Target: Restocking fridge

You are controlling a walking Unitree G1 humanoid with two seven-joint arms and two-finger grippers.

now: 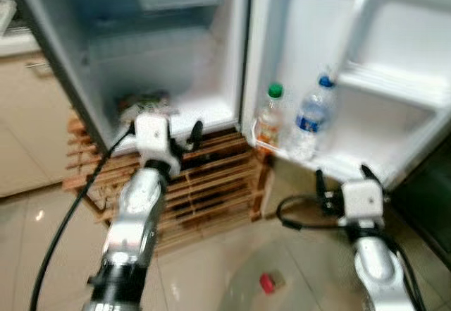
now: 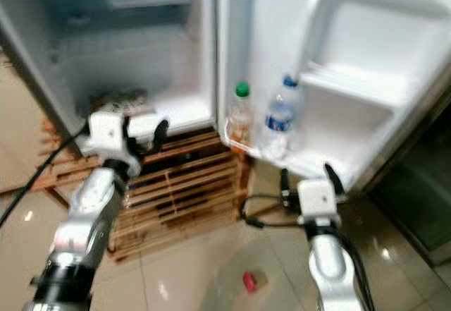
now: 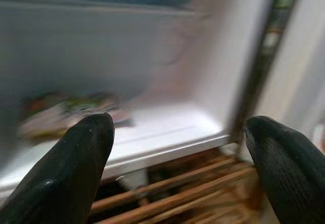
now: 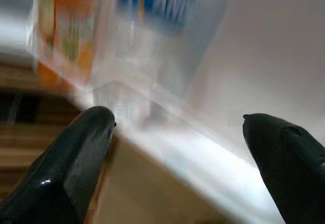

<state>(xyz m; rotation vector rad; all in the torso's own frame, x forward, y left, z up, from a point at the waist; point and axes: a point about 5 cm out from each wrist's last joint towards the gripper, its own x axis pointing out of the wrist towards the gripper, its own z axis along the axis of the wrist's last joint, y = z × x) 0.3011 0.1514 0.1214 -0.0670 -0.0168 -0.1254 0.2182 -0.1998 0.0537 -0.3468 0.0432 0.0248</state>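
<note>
While fridge (image 1: 162,50) gapes: left gripper (image 1: 163,127) spread; right gripper (image 1: 343,177) spread below bottles (image 1: 310,120).

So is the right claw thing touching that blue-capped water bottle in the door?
Apart. In the left eye view the right gripper sits below the door shelf, clear of the water bottle.

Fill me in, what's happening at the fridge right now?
The fridge stands open on a wooden pallet. The left gripper, fingers open and empty, is at the front edge of the fridge floor, where a flat packet lies. The right gripper, also open and empty, is just below the door shelf, which holds a green-capped bottle and a blue-capped water bottle. A small red item lies on the floor tiles.
</note>
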